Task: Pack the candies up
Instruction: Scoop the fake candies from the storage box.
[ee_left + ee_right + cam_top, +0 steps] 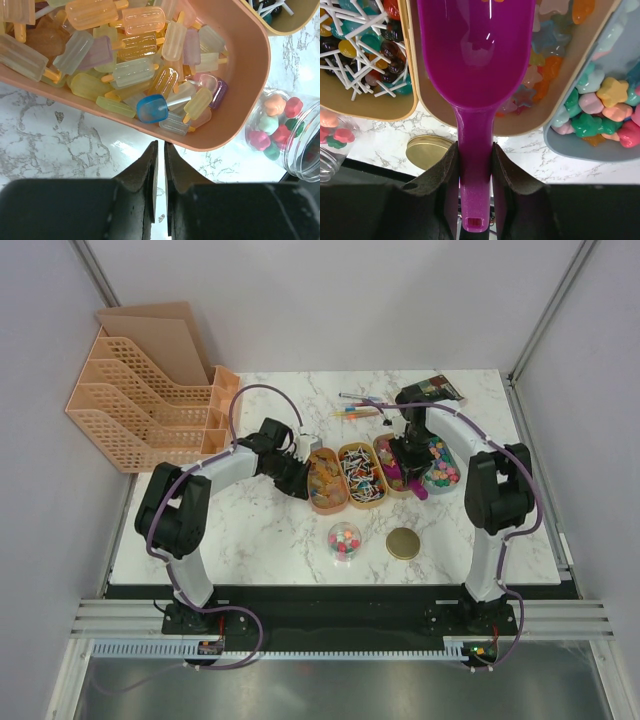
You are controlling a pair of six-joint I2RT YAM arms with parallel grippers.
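Observation:
Four trays of candies stand in a row mid-table: yellow-orange popsicle gummies point(326, 482), lollipops point(360, 475), orange star bits point(388, 455), pastel pieces point(443, 465). My left gripper point(298, 480) is shut and empty, just outside the popsicle tray's rim point(250, 100); its tips point(160, 145) hover over the marble. My right gripper point(410, 465) is shut on the handle of the purple scoop point(475, 165). The scoop's bowl looks empty over the star bits point(545, 75). Lollipops point(365, 55) and pastel pieces point(600, 105) flank it.
A small clear jar point(344, 540) holding a few candies and its gold lid point(404, 543) lie in front of the trays. A peach file organiser point(150, 400) stands at the back left. Coloured pens point(355, 410) and a dark packet point(435, 390) lie behind.

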